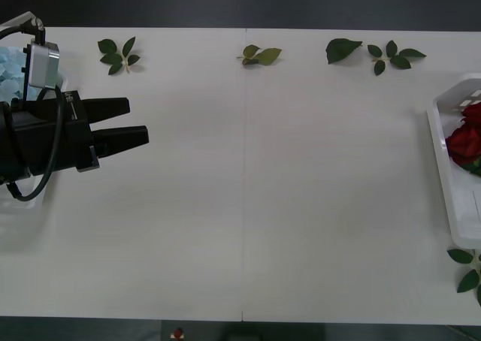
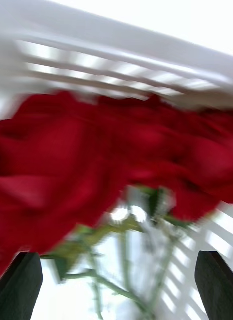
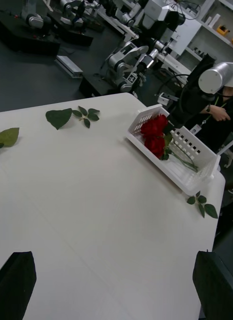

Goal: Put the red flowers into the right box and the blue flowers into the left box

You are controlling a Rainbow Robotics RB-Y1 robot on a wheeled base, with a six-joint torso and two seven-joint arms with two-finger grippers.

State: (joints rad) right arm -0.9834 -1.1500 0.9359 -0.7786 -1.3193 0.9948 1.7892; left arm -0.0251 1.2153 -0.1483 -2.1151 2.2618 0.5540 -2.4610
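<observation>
The red flowers (image 1: 466, 140) lie in the white slatted right box (image 1: 446, 176) at the table's right edge; in the left wrist view the red flowers (image 3: 155, 134) rest at one end of that box (image 3: 189, 172). My right gripper (image 2: 119, 255) hovers open just above the red flowers (image 2: 86, 165), holding nothing. The blue flowers (image 1: 10, 72) sit at the far left, partly hidden behind my left arm. My left gripper (image 1: 139, 121) is open over the table beside them, its black fingers pointing right with nothing between them.
Loose green leaf sprigs lie along the far edge (image 1: 118, 55), (image 1: 259, 55), (image 1: 343, 50), (image 1: 394, 55), and one sprig (image 1: 467, 270) lies near the right box. The white table (image 1: 248, 191) stretches bare between the two boxes.
</observation>
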